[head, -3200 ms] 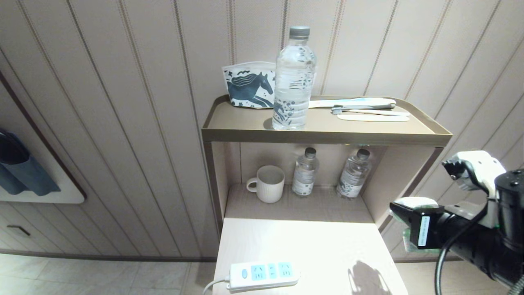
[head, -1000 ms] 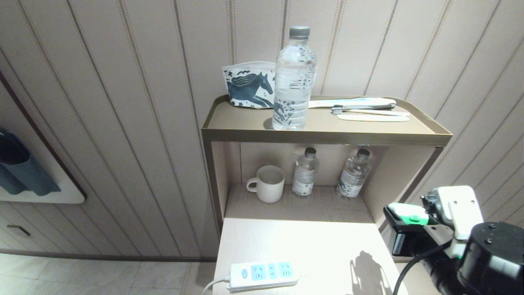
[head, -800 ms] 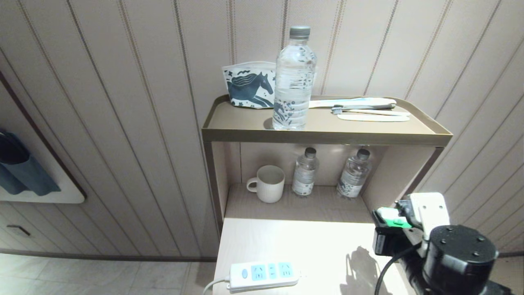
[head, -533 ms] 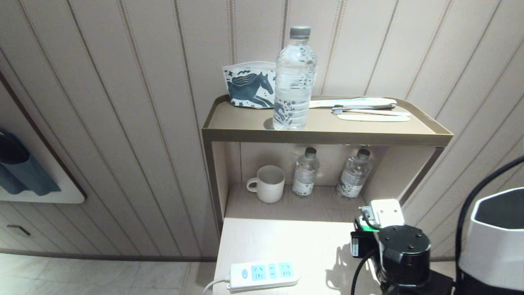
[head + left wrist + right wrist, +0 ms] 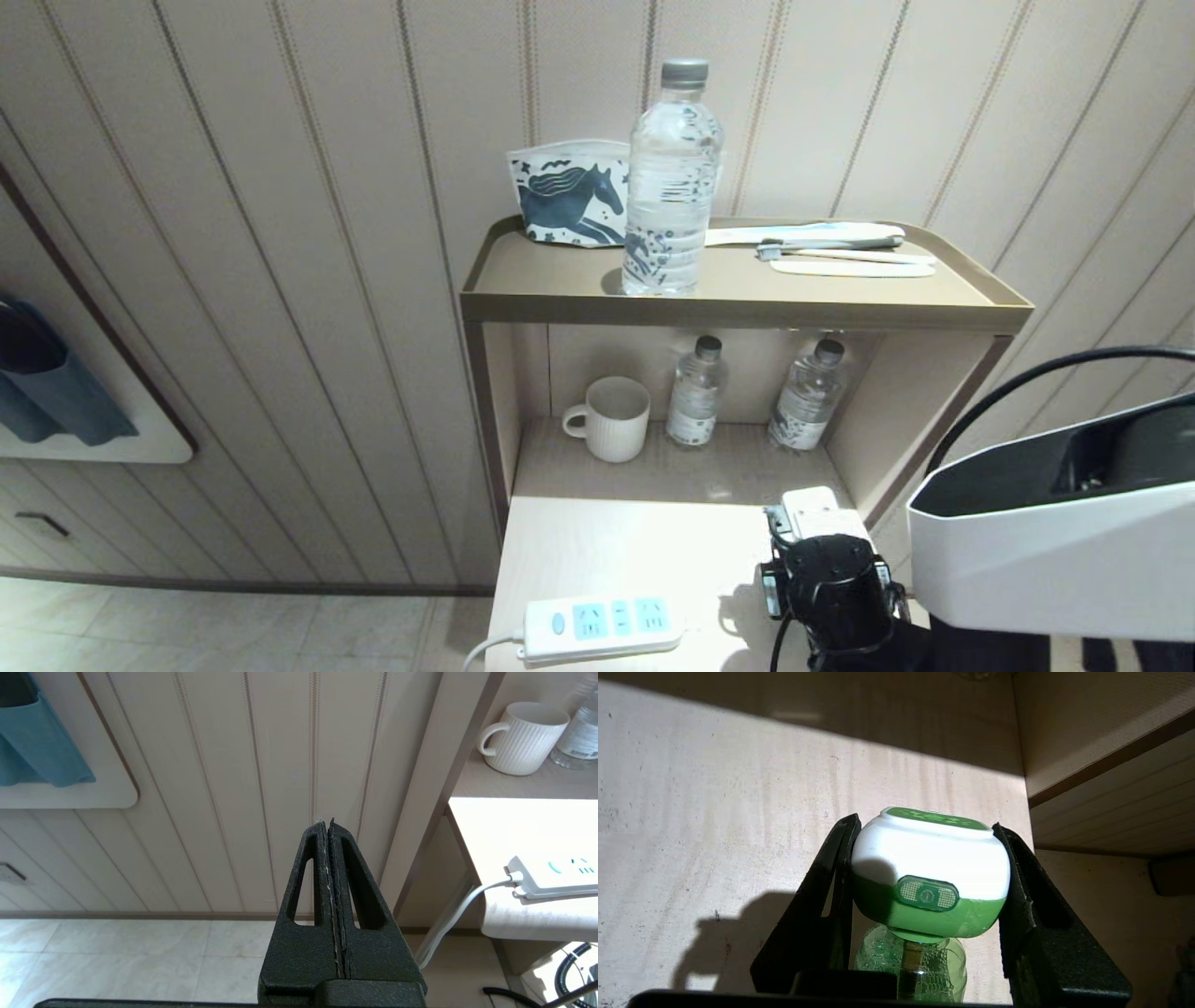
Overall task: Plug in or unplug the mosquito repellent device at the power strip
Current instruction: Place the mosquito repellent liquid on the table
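Observation:
The mosquito repellent device (image 5: 930,868) has a white-and-green top and a translucent green bottle below. My right gripper (image 5: 925,823) is shut on its top, one finger on each side, above the pale tabletop (image 5: 714,812). In the head view my right wrist (image 5: 826,579) points down over the table's right part and hides the device. The power strip (image 5: 602,627), white with light-blue sockets, lies at the table's front edge, left of the wrist and apart from it. Its sockets are empty. My left gripper (image 5: 327,823) is shut and empty, parked off the table's left side, with the power strip (image 5: 556,877) beyond it.
The shelf unit's side wall (image 5: 920,411) stands just right of my wrist. A mug (image 5: 611,418) and two small water bottles (image 5: 695,392) stand in the niche behind. A large water bottle (image 5: 672,182), a horse-print pouch (image 5: 568,196) and toothbrushes (image 5: 840,250) are on top.
My right arm has swung in from beside the shelf unit to over the table, moving left and down with the device still gripped. The wrist now points downward. The power strip has not moved.

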You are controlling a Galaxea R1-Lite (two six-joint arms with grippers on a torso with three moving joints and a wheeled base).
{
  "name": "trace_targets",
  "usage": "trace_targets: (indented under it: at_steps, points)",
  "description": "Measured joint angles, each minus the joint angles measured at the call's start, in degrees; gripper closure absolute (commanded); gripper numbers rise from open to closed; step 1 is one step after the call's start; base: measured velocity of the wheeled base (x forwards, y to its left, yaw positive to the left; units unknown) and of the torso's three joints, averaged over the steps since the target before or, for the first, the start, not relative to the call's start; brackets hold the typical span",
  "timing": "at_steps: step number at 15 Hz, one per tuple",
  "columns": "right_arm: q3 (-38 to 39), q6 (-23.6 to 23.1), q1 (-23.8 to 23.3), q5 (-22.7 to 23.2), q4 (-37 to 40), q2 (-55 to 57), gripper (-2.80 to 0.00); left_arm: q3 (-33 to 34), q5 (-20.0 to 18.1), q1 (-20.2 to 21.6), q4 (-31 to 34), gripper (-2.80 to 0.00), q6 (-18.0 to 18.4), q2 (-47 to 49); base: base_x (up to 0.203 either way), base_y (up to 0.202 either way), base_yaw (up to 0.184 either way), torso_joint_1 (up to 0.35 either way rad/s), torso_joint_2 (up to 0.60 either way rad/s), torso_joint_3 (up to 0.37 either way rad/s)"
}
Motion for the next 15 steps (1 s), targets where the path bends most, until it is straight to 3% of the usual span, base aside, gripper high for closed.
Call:
trace_targets:
  at_steps: [15]
  points:
    - [-5.34, -1.69, -0.30, -0.10, 2.17, 5.54, 0.00, 0.00, 0.00, 0.00, 0.00, 0.00, 0.00, 0.00, 0.000, 0.000, 0.000, 0.000, 0.00, 0.000]
